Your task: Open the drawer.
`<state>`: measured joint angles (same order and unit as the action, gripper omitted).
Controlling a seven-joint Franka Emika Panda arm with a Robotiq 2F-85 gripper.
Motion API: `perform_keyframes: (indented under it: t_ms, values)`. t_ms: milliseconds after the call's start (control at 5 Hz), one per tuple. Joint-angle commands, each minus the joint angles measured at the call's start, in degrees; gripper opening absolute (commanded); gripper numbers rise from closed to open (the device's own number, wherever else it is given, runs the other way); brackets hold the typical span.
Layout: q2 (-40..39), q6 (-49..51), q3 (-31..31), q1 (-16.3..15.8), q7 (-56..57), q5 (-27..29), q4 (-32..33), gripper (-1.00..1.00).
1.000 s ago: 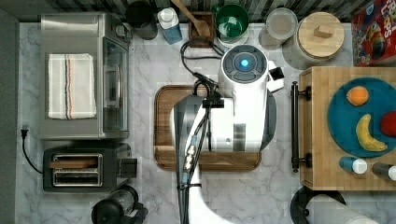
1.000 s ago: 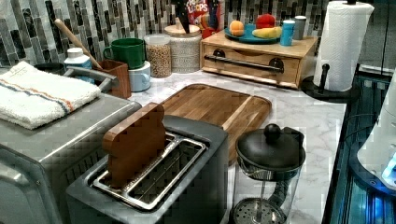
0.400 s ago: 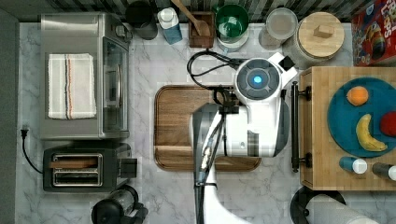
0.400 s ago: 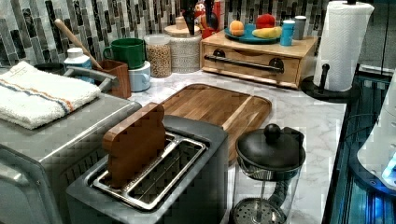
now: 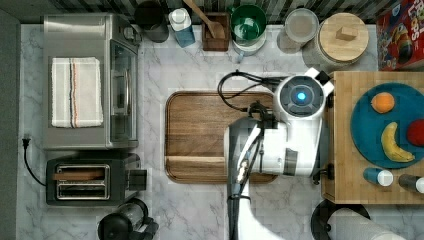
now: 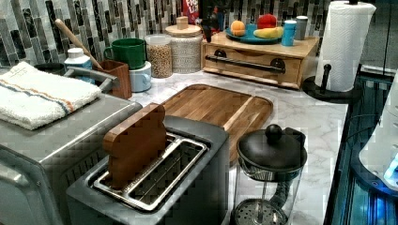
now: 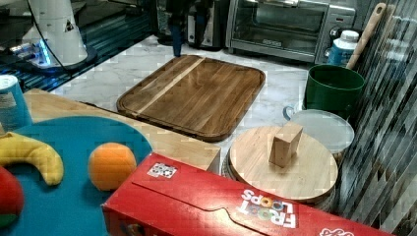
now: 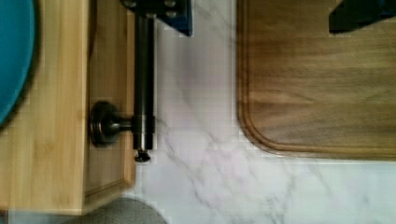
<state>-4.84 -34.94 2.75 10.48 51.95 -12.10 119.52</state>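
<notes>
A: Where is the wide light-wood drawer with the long black bar handle?
B: At three o'clock from the dark walnut cutting board in the top view, shut; the bar runs twelve-to-six.
A: And the gripper?
B: Not yet at the bar; it has not closed on it.

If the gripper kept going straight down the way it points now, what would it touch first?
Most likely the cutting board's edge or the counter beside it: in the wrist view the gripper sits to the right of the bar on the drawer front. Depth is unclear, so contact may already be close.
</notes>
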Motion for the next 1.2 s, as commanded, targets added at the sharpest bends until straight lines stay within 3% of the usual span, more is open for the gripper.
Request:
perform_keyframes:
  t_ms: [200,400,800,1200]
  values:
    - [-0.47,-7.86,3.77,2.87,9.65,0.57,1.59,1.00]
    - [-1.75,-9.94,3.03,4.93,10.35,-0.54,1.65,1.00]
    - [-4.75,-13.58,4.42,5.23,9.53,-1.22,2.20,1.00]
    - [-7.14,-19.20,3.53,6.38,8.22,1.72,4.41,1.00]
